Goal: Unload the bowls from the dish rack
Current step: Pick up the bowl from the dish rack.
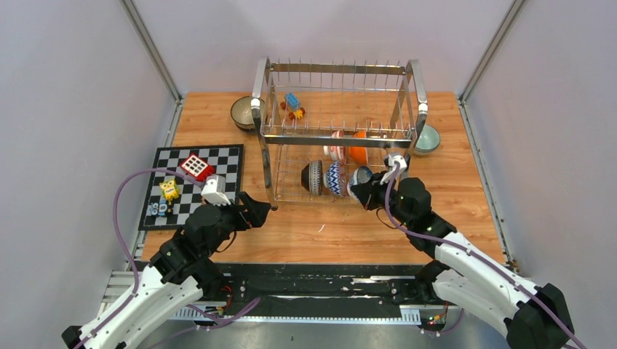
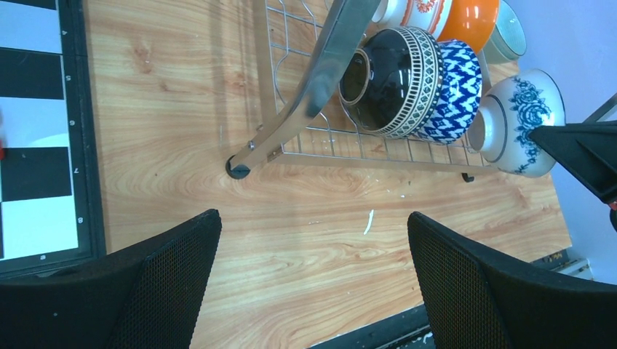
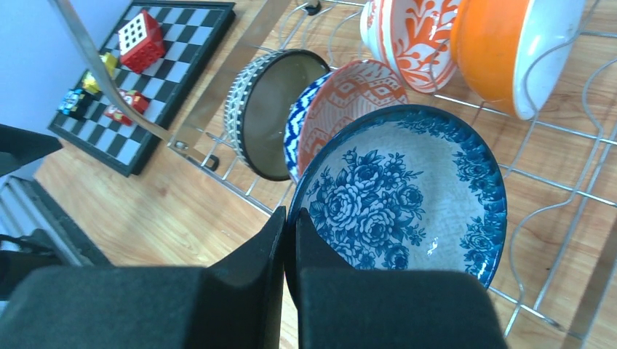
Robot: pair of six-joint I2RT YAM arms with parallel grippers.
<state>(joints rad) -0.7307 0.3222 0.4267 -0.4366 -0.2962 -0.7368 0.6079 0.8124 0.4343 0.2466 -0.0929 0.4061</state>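
Rim of blue floral bowl (image 3: 407, 196) is clamped by right gripper (image 3: 285, 218) at right end of dish rack (image 1: 338, 69) lower tier. Empty left gripper (image 2: 313, 225) is spread wide near rack's left end. Glazed ceramic judged stiff, slippery, chippable; rim is best pinched.

Tiny white numerals along the black border of the chequered board (image 2: 81, 145), too small to read surely

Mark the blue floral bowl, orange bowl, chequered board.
blue floral bowl (image 3: 393, 196), right wrist view, inner face.
orange bowl (image 3: 487, 51), right wrist view, outer wall.
chequered board (image 1: 228, 155), top view, bare far-right corner.
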